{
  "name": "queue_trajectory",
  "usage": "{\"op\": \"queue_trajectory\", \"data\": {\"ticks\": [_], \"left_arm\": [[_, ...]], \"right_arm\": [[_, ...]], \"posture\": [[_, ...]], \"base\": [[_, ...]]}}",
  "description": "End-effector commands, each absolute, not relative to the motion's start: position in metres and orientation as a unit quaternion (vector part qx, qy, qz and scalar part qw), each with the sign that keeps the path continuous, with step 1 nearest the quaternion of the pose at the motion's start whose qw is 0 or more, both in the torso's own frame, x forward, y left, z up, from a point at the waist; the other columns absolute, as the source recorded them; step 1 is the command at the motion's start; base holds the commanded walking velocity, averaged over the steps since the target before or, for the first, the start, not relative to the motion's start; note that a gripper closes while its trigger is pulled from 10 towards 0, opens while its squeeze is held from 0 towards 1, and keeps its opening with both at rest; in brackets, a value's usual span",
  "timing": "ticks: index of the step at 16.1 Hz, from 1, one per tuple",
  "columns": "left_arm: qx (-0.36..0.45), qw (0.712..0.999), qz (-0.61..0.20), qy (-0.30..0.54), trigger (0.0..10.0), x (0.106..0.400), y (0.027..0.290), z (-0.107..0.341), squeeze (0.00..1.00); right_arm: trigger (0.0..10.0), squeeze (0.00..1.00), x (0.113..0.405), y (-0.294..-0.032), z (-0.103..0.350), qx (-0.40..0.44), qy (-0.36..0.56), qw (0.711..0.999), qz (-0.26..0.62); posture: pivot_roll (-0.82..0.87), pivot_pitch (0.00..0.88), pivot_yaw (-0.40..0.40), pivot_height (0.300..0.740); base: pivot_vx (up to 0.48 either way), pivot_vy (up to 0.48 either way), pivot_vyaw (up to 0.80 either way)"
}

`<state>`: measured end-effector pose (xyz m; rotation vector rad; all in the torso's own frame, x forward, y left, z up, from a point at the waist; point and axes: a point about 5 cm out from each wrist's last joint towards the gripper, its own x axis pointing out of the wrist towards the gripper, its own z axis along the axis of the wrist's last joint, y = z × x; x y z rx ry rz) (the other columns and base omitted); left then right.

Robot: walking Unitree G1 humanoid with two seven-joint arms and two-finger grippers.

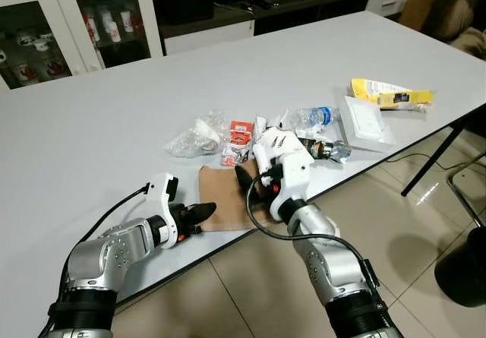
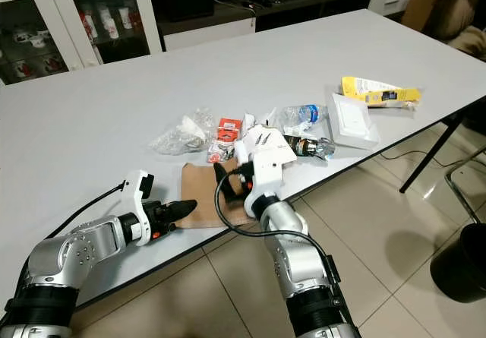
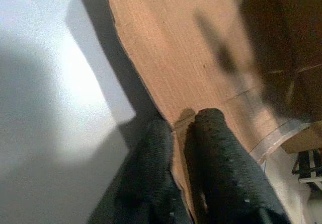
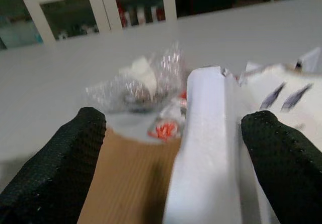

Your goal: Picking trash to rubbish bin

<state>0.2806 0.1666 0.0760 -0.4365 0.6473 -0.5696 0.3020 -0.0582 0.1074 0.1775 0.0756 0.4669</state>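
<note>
I have the left gripper [image 1: 203, 211] at the near edge of the bench [image 1: 91, 118], its fingers [image 3: 221, 153] pinched on the corner of the brown cardboard sheet [image 1: 224, 194], one on each side of its edge as the left wrist view shows it. The right gripper [image 4: 173, 148] sits over the far side of the same sheet with its fingers wide apart, straddling a white foam piece [image 4: 206, 133] without closing on it yet. To do this well, I'd close the right fingers squarely on the foam before lifting, and keep the left pinch deep enough that the card won't slip out as it peels off the bench.

The rest of the trash lies just beyond: crumpled clear plastic [image 1: 194, 137], a red-and-white wrapper [image 1: 239, 137], a clear bottle [image 1: 315, 118], a white box [image 1: 364, 118] and a yellow packet [image 1: 387, 93]. The card overhangs the bench edge, so pulling toward me is the open way out; the tiled floor [image 1: 410, 224] to my right has room, and a dark round thing [image 1: 465, 266], possibly the bin, stands there
</note>
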Motion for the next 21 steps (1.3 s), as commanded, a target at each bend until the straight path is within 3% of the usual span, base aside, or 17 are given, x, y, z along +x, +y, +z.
{"op": "queue_trajectory", "data": {"ticks": [1,10,14,19,20,21], "left_arm": [[-0.216,0.864,-0.257,0.375,0.0,0.265,0.169,0.053,0.0],[-0.261,0.871,-0.246,0.336,0.0,0.238,0.188,0.062,0.0],[-0.253,0.924,-0.234,0.164,0.0,0.241,0.205,0.111,0.0],[-0.187,0.974,-0.118,0.042,0.0,0.255,0.227,0.154,0.0],[-0.162,0.982,-0.094,0.01,0.0,0.258,0.227,0.164,0.0],[-0.125,0.987,-0.098,-0.009,0.0,0.258,0.217,0.17,0.0]], "right_arm": [[10.0,0.0,0.304,-0.061,0.117,0.102,0.022,0.968,0.226],[10.0,0.0,0.298,-0.095,0.169,0.129,-0.065,0.97,0.194],[10.0,0.0,0.297,-0.112,0.151,0.065,-0.029,0.987,0.143],[10.0,0.0,0.285,-0.121,0.115,0.032,0.033,0.992,0.119],[10.0,1.0,0.283,-0.125,0.109,0.043,0.042,0.993,0.1],[10.0,1.0,0.283,-0.128,0.106,0.071,0.047,0.993,0.082]], "posture": [[0.08,0.0,0.005,0.74],[0.07,0.0,-0.028,0.74],[0.06,0.0,-0.027,0.74],[0.08,0.0,-0.046,0.74],[0.08,0.0,-0.052,0.74],[0.08,0.0,-0.05,0.74]], "base": [[0.0,0.0,0.0],[0.0,0.0,0.0],[0.0,0.0,0.0],[0.0,0.0,0.0],[0.0,0.0,0.0],[0.0,0.0,0.0]]}}
